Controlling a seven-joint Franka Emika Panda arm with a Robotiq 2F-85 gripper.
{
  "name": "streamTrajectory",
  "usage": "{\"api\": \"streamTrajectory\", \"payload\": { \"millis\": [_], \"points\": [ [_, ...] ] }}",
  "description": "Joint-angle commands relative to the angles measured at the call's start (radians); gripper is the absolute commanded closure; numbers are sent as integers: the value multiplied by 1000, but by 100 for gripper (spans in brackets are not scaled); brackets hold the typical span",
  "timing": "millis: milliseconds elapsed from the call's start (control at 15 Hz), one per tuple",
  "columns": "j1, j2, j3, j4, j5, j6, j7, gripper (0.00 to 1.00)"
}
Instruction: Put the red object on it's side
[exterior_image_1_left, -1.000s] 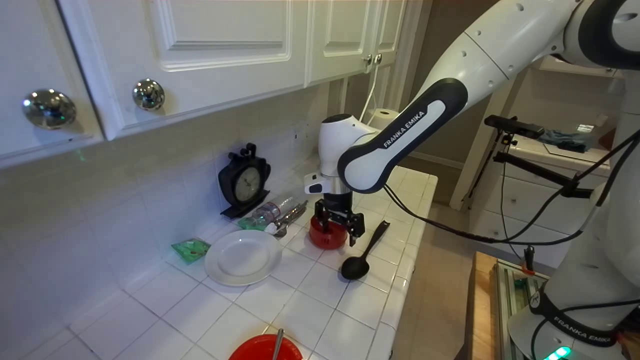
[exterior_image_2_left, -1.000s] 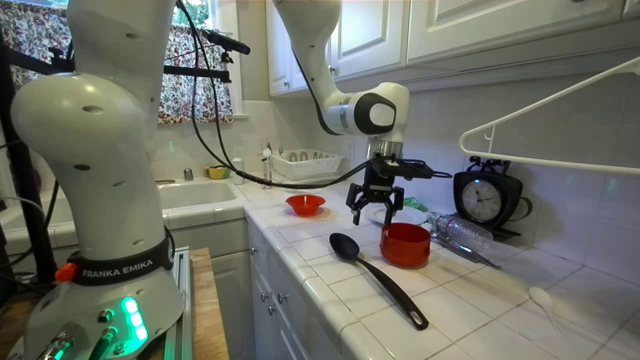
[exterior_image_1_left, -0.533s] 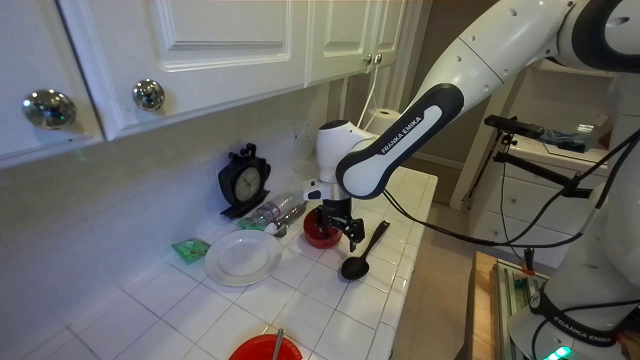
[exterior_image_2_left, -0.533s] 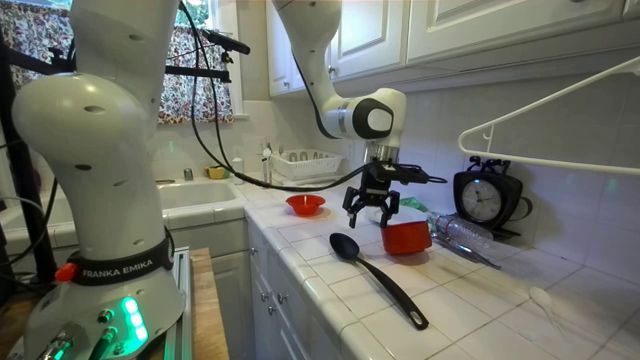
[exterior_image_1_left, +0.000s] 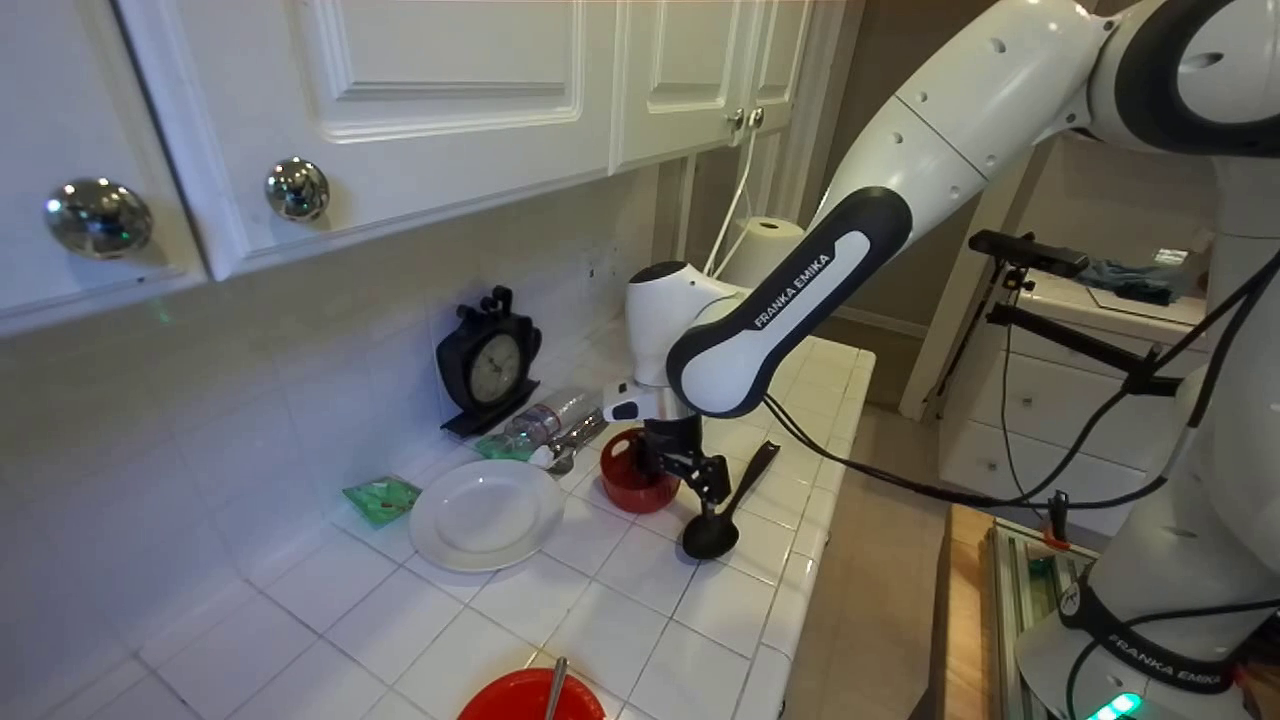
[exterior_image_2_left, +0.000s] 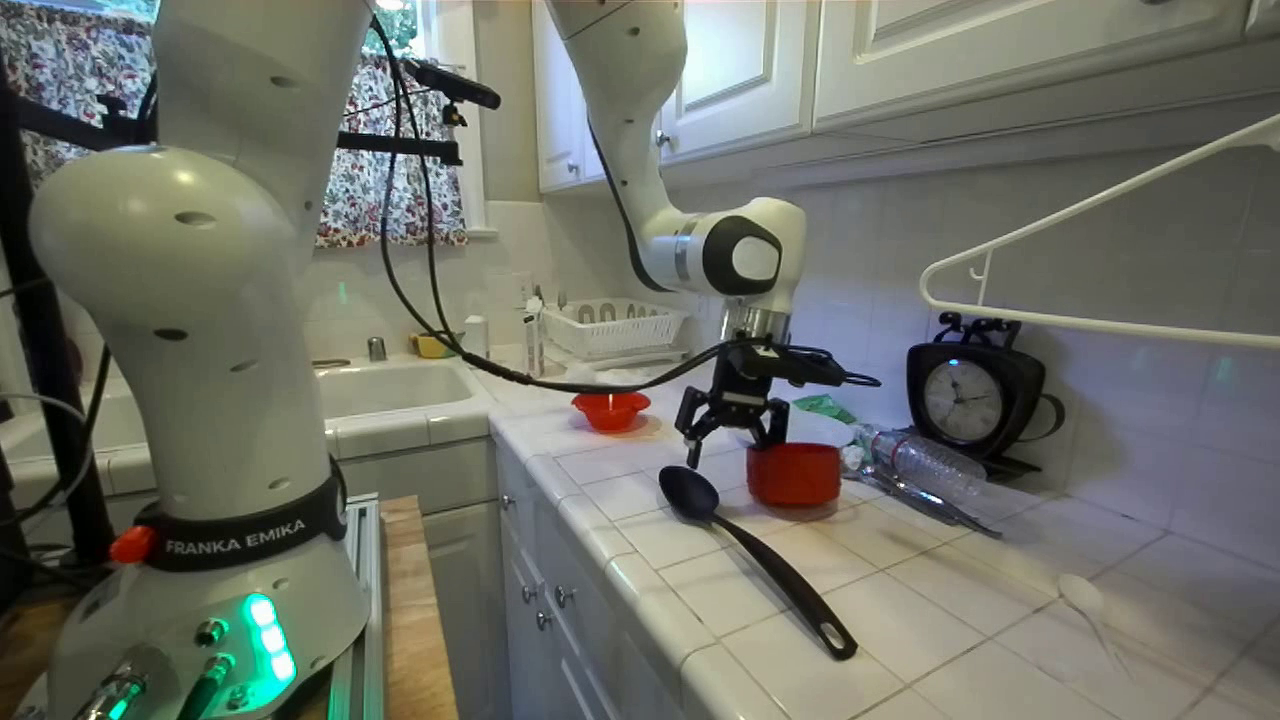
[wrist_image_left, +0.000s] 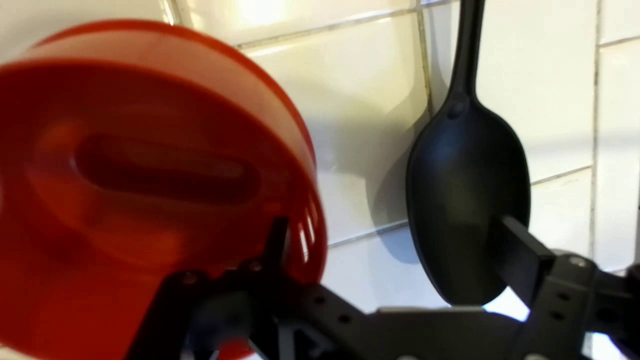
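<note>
The red object, a short round cup (exterior_image_1_left: 635, 497), stands on the tiled counter beside the black spoon in both exterior views. It looks roughly upright (exterior_image_2_left: 795, 478), mouth up; whether its whole base touches the tiles is unclear. In the wrist view its inside (wrist_image_left: 125, 240) fills the left, with a long slot shape in it. My gripper (exterior_image_1_left: 682, 482) points down and is open, also in the other views (exterior_image_2_left: 732, 448) (wrist_image_left: 392, 235). One finger reaches over the cup's near rim into its mouth. The other finger is outside, above the spoon's bowl. Contact with the wall is hard to tell.
A black spoon (exterior_image_1_left: 711, 537) lies close beside the cup. A white plate (exterior_image_1_left: 485, 515), a clear bottle (exterior_image_2_left: 920, 463), metal cutlery (exterior_image_2_left: 925, 500) and a black clock (exterior_image_2_left: 965, 395) are nearby. A wider red dish (exterior_image_2_left: 610, 410) stands farther along. A white hanger (exterior_image_2_left: 1090, 322) hangs in front.
My gripper has moved lower and slightly toward the wider red dish. The cup shifted the same way; it looked tilted half a second ago and now sits more level, its inside showing.
</note>
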Motion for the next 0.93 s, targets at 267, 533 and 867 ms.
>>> {"api": "streamTrajectory", "payload": {
  "millis": [267,533,867],
  "points": [
    [84,9,-38,39,-117,-29,293,0],
    [81,-14,-35,66,-168,-2,337,0],
    [59,-18,-7,81,-115,56,299,0]
  ]
}}
